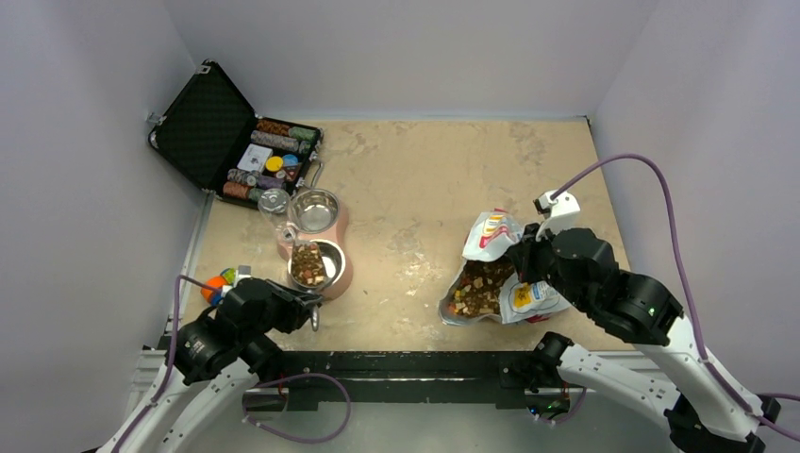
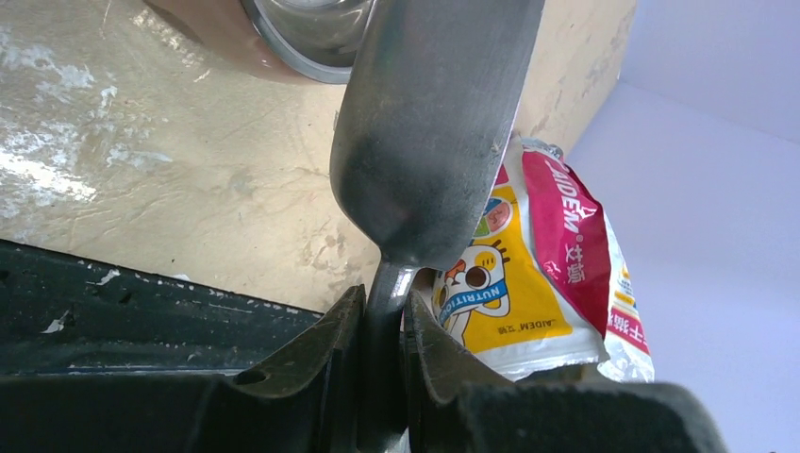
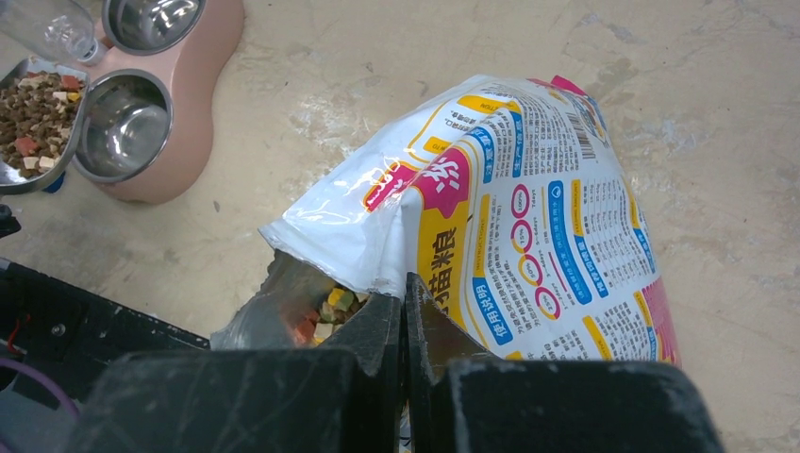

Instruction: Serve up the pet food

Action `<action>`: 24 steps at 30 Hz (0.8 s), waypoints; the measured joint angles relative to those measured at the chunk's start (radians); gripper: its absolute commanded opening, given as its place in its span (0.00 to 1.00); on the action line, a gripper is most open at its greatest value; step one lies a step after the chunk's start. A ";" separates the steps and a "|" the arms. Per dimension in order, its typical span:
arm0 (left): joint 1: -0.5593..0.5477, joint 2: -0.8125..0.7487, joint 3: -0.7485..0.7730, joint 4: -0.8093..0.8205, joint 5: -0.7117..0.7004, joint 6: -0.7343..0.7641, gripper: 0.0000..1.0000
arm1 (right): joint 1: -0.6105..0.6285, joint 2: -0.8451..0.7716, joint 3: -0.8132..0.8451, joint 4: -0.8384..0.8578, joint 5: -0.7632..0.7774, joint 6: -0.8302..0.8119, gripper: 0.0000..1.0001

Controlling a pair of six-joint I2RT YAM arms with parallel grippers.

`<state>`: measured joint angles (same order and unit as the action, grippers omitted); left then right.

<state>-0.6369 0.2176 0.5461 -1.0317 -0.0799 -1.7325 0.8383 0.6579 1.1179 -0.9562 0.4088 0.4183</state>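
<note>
Risk: scoop [image 1: 308, 265] of kibble [image 3: 36, 104], handle clamped in narrowed jaws of left gripper [image 2: 384, 304], hangs left-centre at edge of near bowl [image 3: 123, 127], so off-centre tilt spills onto table [image 1: 425, 170]; right gripper [image 3: 404, 304], closed, pinches rim of bag [image 3: 509, 208] lower right.

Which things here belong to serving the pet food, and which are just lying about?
In use: kibble, bag, scoop, feeder, left tool, right tool.
Lying about: chip case, toy blocks, clear bottle.
</note>
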 measured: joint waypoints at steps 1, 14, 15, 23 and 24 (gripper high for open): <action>0.000 0.003 0.000 -0.003 -0.002 -0.006 0.00 | 0.000 -0.003 0.000 -0.003 -0.004 0.000 0.00; 0.000 0.120 0.000 0.013 0.024 -0.067 0.00 | 0.000 -0.030 0.000 -0.022 -0.011 0.003 0.00; 0.000 0.124 0.000 0.013 0.025 -0.075 0.00 | 0.000 -0.031 0.000 -0.024 -0.011 0.005 0.00; 0.001 0.148 0.000 0.011 0.058 -0.144 0.00 | 0.000 -0.046 0.000 -0.033 -0.010 0.018 0.00; 0.001 0.151 0.000 0.008 0.061 -0.153 0.00 | 0.000 -0.048 0.000 -0.033 -0.010 0.019 0.00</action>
<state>-0.6361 0.3687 0.5457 -1.0233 -0.0189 -1.8858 0.8387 0.6102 1.1179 -0.9894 0.3988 0.4370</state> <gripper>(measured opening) 0.235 0.007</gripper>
